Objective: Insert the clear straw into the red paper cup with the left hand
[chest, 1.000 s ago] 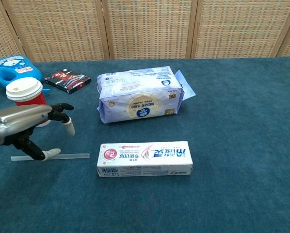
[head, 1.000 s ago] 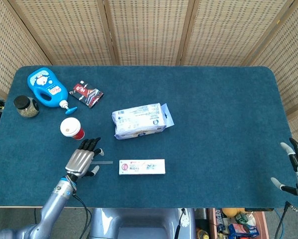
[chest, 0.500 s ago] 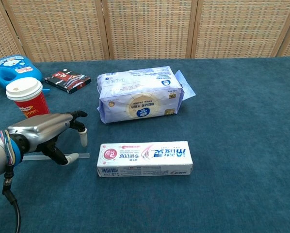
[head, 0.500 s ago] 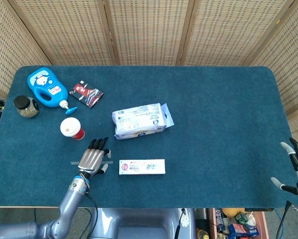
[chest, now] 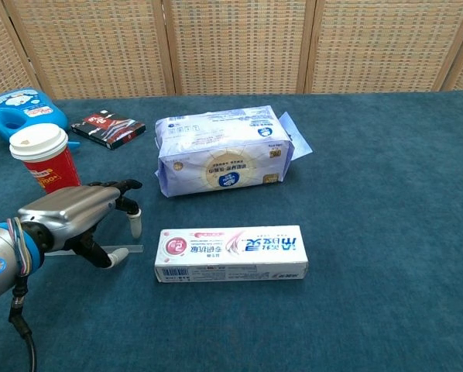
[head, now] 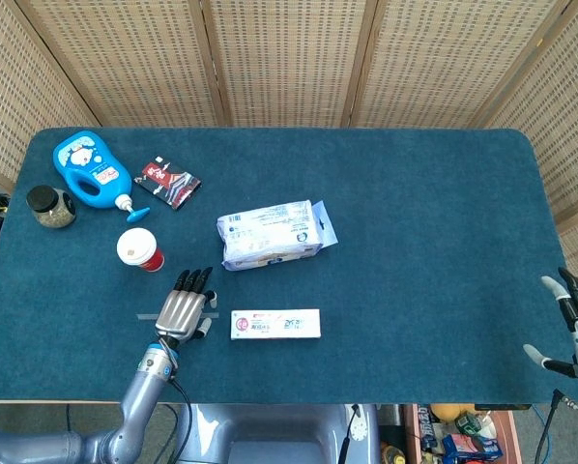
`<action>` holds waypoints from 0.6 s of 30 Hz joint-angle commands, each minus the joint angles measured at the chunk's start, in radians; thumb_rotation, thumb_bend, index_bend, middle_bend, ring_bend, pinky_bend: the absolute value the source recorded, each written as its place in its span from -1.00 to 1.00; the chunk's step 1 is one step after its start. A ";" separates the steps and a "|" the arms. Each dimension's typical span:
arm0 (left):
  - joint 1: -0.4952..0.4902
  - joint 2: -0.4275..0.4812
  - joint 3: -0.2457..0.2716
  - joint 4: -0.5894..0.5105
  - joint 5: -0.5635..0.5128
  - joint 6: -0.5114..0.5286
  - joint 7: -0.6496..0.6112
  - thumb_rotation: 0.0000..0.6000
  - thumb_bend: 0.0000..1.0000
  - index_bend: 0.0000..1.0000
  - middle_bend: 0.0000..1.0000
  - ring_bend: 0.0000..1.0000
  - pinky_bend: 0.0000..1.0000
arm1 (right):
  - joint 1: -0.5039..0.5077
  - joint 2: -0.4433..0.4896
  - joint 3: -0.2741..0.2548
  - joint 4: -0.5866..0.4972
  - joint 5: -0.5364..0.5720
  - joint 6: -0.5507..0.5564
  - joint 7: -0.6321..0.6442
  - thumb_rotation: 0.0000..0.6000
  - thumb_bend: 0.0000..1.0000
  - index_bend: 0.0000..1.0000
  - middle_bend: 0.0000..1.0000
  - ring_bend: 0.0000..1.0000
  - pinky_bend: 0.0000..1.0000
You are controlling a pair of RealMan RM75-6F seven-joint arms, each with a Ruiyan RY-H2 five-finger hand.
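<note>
Since the earlier frame, the left hand [chest: 80,221] has shifted along the near edge of the desk [head: 424,242] toward the toothpaste box [chest: 231,253] and now sits over the clear straw [chest: 127,249]. Insertion has not begun: the straw lies flat on the desk, and the red paper cup [chest: 44,158] stands upright, well apart toward the left edge. Fingers arch over the straw with the thumb at its side; whether it is gripped cannot be told. The right hand [head: 574,329] hangs open beyond the near right corner.
</note>
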State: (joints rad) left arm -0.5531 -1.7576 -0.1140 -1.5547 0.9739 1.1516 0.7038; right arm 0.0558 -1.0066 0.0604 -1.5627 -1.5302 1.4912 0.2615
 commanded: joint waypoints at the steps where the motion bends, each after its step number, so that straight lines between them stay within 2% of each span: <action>1: 0.000 -0.011 0.007 0.015 0.012 0.008 -0.006 1.00 -0.20 -0.12 -1.00 -1.00 -1.00 | 0.001 -0.001 -0.001 -0.001 -0.002 0.000 -0.002 1.00 -1.00 -1.00 -1.00 -1.00 -1.00; 18: -0.001 -0.026 0.016 0.062 0.023 -0.012 -0.052 1.00 -0.20 -0.06 -1.00 -1.00 -1.00 | 0.005 -0.002 -0.003 0.002 0.003 -0.010 -0.001 1.00 -1.00 -1.00 -1.00 -1.00 -1.00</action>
State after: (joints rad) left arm -0.5535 -1.7840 -0.0981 -1.4941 0.9953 1.1408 0.6534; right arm 0.0611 -1.0088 0.0574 -1.5605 -1.5273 1.4808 0.2607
